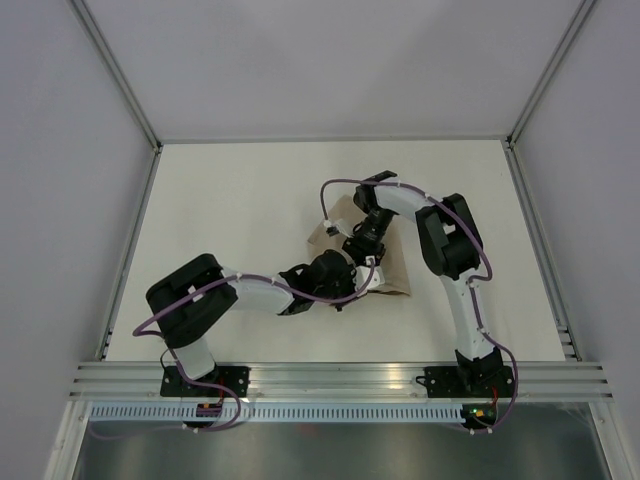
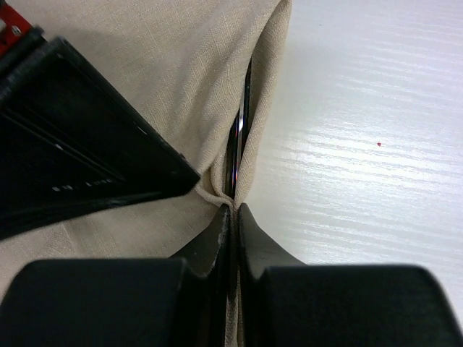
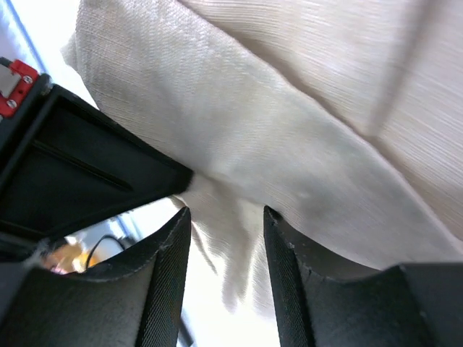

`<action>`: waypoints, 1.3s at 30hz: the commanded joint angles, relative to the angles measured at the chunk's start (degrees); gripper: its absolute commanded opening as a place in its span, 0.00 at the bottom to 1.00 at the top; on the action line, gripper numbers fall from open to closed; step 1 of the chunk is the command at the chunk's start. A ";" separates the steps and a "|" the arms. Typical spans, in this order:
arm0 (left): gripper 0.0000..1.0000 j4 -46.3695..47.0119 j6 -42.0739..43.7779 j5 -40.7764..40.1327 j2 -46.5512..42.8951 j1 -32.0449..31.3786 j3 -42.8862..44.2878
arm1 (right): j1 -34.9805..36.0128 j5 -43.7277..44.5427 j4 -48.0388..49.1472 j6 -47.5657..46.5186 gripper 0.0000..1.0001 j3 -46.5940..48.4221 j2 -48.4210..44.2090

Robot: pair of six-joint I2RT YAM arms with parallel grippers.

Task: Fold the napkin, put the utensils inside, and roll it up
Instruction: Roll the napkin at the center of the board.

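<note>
The beige napkin point(image 1: 397, 277) lies bunched in the middle of the table, partly under both grippers. My left gripper point(image 1: 350, 288) is shut on a raised fold at the napkin's edge point(image 2: 233, 208). The napkin point(image 2: 166, 72) fills the left of the left wrist view. A thin dark, shiny utensil edge point(image 2: 236, 141) shows inside that fold; the rest of the utensils are hidden. My right gripper point(image 1: 363, 254) is just beyond it, over the napkin. In the right wrist view its fingers point(image 3: 226, 242) stand apart with loose cloth point(image 3: 289, 130) between and above them, not pinched.
The white table point(image 1: 230, 200) is walled by grey panels and metal frame posts at the back and sides. A metal rail point(image 1: 340, 378) runs along the near edge by the arm bases. Bare table surface point(image 2: 376, 144) lies right of the fold.
</note>
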 commanded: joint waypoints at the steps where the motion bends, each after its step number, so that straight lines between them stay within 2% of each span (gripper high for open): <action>1: 0.02 -2.08 -4.09 5.17 -1.00 0.39 0.62 | -2.70 4.60 12.59 1.12 0.52 -0.79 -3.82; 9: 0.02 -0.59 -7.08 9.04 -1.79 2.50 -0.09 | -10.43 2.33 16.55 4.29 0.53 -2.28 -9.27; 13: 0.02 0.38 -7.96 10.88 -2.58 3.73 -1.05 | -13.51 1.18 20.22 4.03 0.53 -5.61 -14.98; 16: 0.02 2.58 -8.66 13.34 -3.55 5.22 -2.11 | -14.13 1.35 26.97 3.68 0.53 -13.16 -22.53; 24: 0.02 9.78 -17.09 25.63 -3.11 12.77 -4.65 | -14.13 0.83 45.96 3.50 0.50 -34.26 -40.01; 30: 0.02 14.62 -21.22 27.85 -0.48 13.22 -5.10 | -13.08 -2.25 49.23 -1.07 0.50 -42.35 -48.91; 39: 0.02 18.57 -23.34 27.85 2.07 13.49 -5.89 | -1.39 3.71 56.79 -2.91 0.59 -53.08 -53.22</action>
